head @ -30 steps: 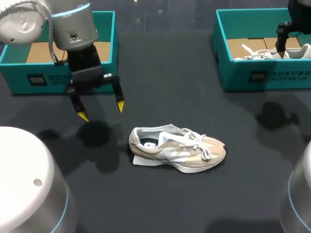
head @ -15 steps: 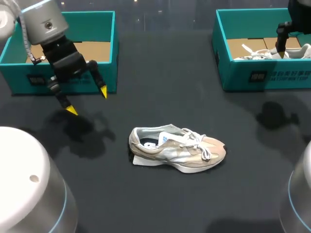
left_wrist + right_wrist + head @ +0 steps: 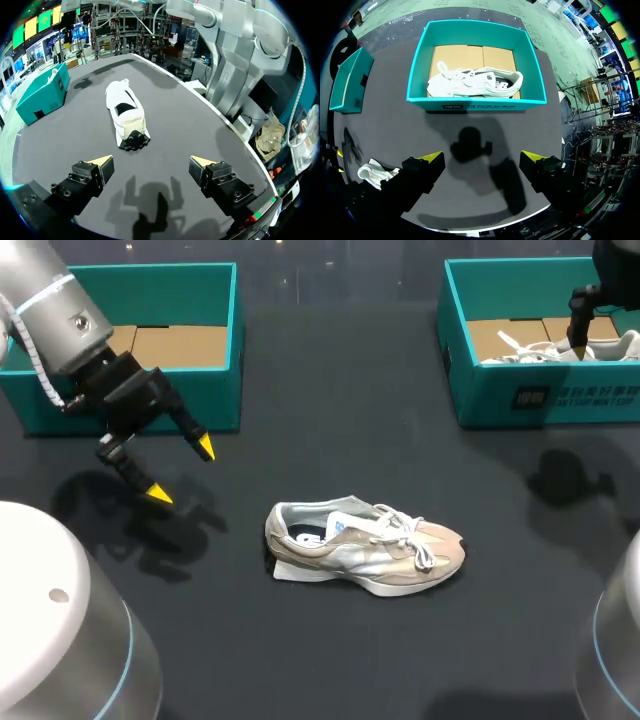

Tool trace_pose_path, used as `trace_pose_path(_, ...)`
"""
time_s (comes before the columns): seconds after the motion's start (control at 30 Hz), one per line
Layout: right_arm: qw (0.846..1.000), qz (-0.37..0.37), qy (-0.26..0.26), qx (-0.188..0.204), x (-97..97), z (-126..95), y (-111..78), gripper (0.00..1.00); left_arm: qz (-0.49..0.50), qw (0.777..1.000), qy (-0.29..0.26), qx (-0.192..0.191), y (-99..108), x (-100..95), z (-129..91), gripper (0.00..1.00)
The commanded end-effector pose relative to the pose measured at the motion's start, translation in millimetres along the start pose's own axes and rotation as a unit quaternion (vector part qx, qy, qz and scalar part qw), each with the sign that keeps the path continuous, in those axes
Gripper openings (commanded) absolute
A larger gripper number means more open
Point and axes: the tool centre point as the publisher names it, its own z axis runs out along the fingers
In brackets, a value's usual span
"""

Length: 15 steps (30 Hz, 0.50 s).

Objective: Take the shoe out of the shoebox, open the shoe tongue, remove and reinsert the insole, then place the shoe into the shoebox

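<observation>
Shoe [image 3: 365, 545] sits upright on the table [image 3: 340, 420], outside both boxes. Left jaws, apart and empty, have swung from its 11 o'clock out toward 10, tilting; probably re-aiming for the tongue. Right jaws apart, idle.

Table [image 3: 340, 410] lies open all round the shoe [image 3: 365, 545]; left shoebox [image 3: 225, 380] and right shoebox [image 3: 540, 395] stand well apart behind.

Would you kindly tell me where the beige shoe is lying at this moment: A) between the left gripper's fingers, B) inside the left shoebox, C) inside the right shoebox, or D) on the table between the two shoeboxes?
D: the beige shoe rests on the dark table, between the left shoebox and the right shoebox, with the open left gripper apart from it.
</observation>
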Motion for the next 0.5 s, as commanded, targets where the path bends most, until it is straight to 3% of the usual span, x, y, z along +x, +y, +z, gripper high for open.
trace_pose_path(0.03, 1.000, 0.000, -0.001, 0.000, 0.4, 0.3, -0.1, 1.00, -0.141, 0.959, -0.202, 0.142, 15.0, 12.7, 25.0, 1.00)
trace_pose_path(0.1, 1.000, 0.000, -0.001, 0.000, 0.4, 0.3, -0.1, 1.00, -0.174, 0.946, -0.201, 0.186, 22.7, 12.5, 28.4, 1.00)
trace_pose_path(0.43, 1.000, 0.000, -0.001, 0.000, 0.4, 0.3, -0.1, 1.00, -0.174, 0.946, -0.201, 0.186, 22.7, 12.5, 28.4, 1.00)
trace_pose_path(0.5, 1.000, 0.000, -0.001, 0.000, 0.4, 0.3, -0.1, 1.00, -0.160, 0.948, -0.206, 0.183, 29.6, 10.7, 46.0, 1.00)
